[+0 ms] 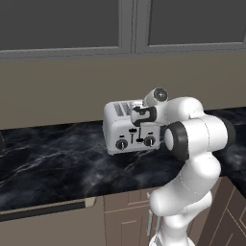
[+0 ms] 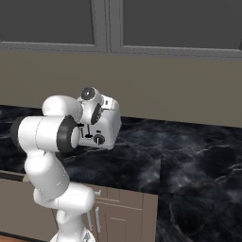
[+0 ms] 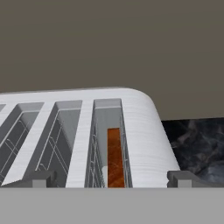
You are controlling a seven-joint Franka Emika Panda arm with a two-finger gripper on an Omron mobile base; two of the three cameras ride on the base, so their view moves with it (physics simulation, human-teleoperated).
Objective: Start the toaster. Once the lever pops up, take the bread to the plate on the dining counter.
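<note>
Left base view: the toaster (image 1: 126, 129) stands on the black marble bench (image 1: 57, 163), back near the tan wall (image 1: 57, 91) under the grey upper cabinets (image 1: 62, 24). Its front faces the camera, with two round black knobs and two black slide levers between them. The white arm (image 1: 192, 144) rises from the lower right and bends across the toaster's right end, hiding that end. The tool (image 1: 140, 116) sits just over the front top edge of the toaster, above the right-hand lever; its finger spread is too small to read here. Tan cabinet fronts (image 1: 125, 216) run below the bench edge. Right base view: the same toaster (image 2: 105, 124) shows past the arm's elbow (image 2: 47, 132), which covers its left half; one knob and two levers are visible on the front. The bench (image 2: 189, 160) stretches to the right of it. Hand view: the camera looks down along the toaster's top (image 3: 140, 122). The slots run away from the camera, and the bread (image 3: 114, 157) sits deep in the rightmost slot as an orange-brown strip, standing on edge. The two dark fingertips (image 3: 183, 178) stand wide apart at the bottom, one to each side of that slot, holding nothing and clear of the bread.
</note>
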